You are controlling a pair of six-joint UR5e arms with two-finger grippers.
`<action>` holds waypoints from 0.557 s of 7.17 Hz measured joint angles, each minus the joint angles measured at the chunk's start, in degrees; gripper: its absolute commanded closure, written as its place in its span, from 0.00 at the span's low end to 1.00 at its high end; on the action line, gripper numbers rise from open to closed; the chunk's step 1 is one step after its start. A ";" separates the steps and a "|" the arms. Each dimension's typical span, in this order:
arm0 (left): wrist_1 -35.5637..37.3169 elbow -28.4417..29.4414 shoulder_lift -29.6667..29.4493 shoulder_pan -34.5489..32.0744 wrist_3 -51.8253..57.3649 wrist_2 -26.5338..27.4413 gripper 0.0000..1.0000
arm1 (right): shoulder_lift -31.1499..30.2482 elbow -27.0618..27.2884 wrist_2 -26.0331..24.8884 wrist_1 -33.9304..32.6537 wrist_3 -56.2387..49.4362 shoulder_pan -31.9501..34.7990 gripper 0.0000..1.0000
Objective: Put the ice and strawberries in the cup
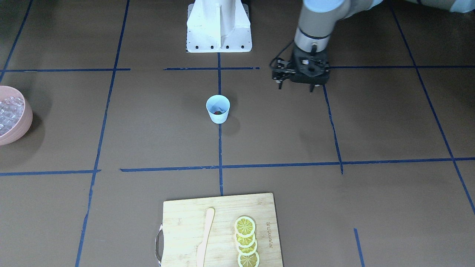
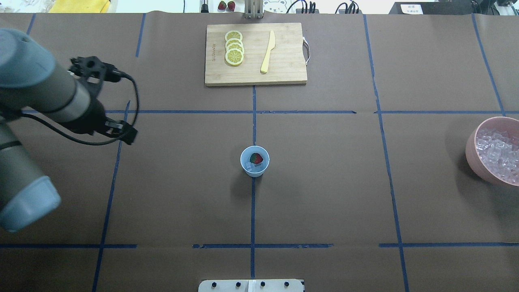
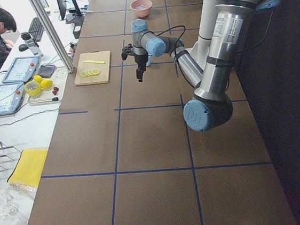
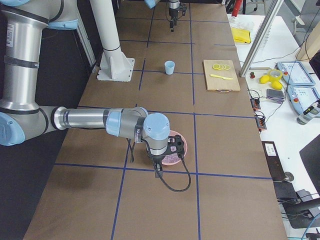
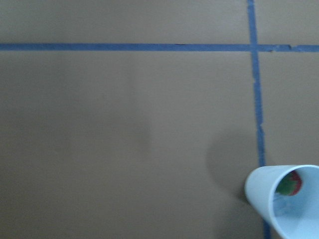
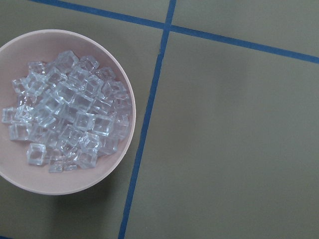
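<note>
Overhead exterior gives you the layout: the cup [image 2: 254, 161] stands alone at mid counter [image 2: 324, 194], right on the lengthwise blue tape line [image 2: 253, 202], with bare brown surface on all sides. It is upright, mouth up, its long axis vertical. The strawberry [image 2: 256, 157] lies inside on the ice [image 2: 255, 167], in the half of the cup nearer the cutting board. Its green top is turned toward the robot's left side, but it is too small for you to judge its long axis.

The cutting board [image 2: 284, 69] sits at the far edge, well apart from the cup. It carries a row of overlapping lemon slices [image 2: 234, 47] and a pale knife [image 2: 268, 52] that lies roughly along the row. The pink bowl [image 2: 471, 154], heaped with more cubes, is far out to the right and cut off by that view's edge.

The left end effector [image 1: 295, 88] hangs above the counter, well to the cup's left, pointing down. Its two tips show apart with nothing between them. The right end effector [image 4: 158, 172] hangs just beside the bowl. You see it only in the exterior right view, and its tips are apart.
</note>
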 measured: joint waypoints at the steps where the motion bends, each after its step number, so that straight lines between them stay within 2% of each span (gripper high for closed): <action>1: 0.04 0.35 4.37 -6.72 10.93 -3.92 0.00 | 0.02 -0.06 0.00 0.00 0.03 0.00 0.00; 2: -0.01 2.53 7.58 -13.55 21.43 -7.79 0.00 | 0.04 -0.13 0.00 0.00 0.05 0.00 0.00; 4: -0.35 11.59 10.98 -26.82 39.74 -14.02 0.00 | 0.05 -0.15 0.04 0.00 0.06 0.00 0.00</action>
